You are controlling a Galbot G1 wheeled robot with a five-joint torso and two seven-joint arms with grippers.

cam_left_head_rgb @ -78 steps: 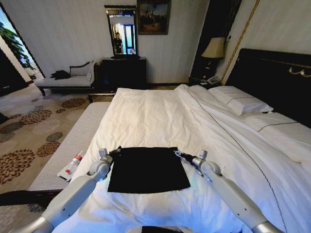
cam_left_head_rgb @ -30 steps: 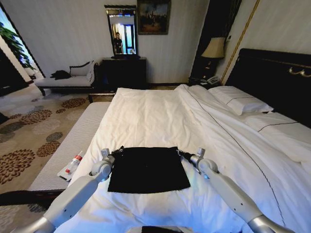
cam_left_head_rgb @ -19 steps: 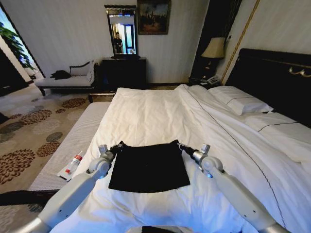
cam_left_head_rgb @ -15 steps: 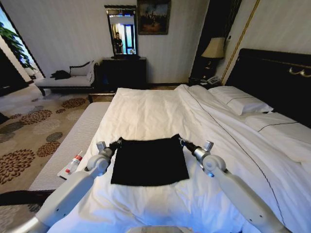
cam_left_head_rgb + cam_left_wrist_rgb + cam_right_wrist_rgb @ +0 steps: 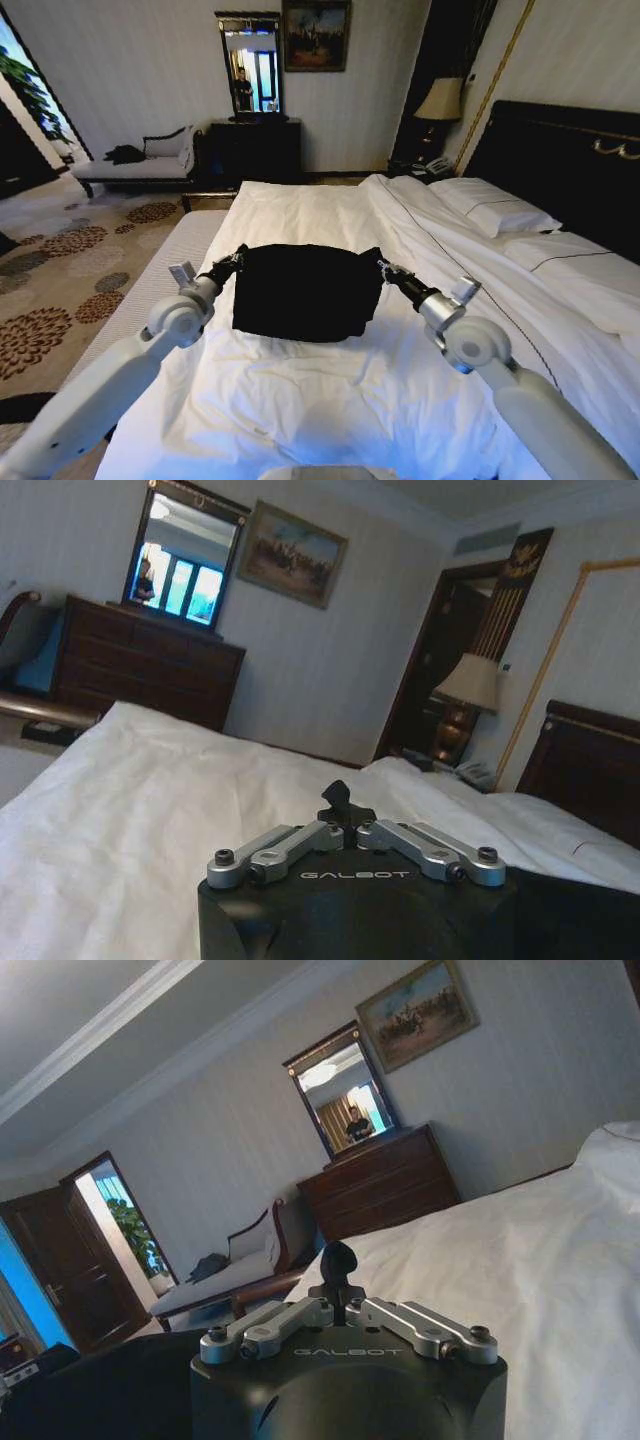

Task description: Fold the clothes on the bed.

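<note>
Black T-shirt folded, hanging off the white bed w/ top corners pinched up, lower edge sagging just above the duvet mid-bed

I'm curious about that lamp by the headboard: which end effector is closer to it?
Right. The right end effector grips the T-shirt's corner on the lamp's side; the left end effector grips the opposite corner.

Mirror over dresser; lamp by wall; chaise far left.
</note>
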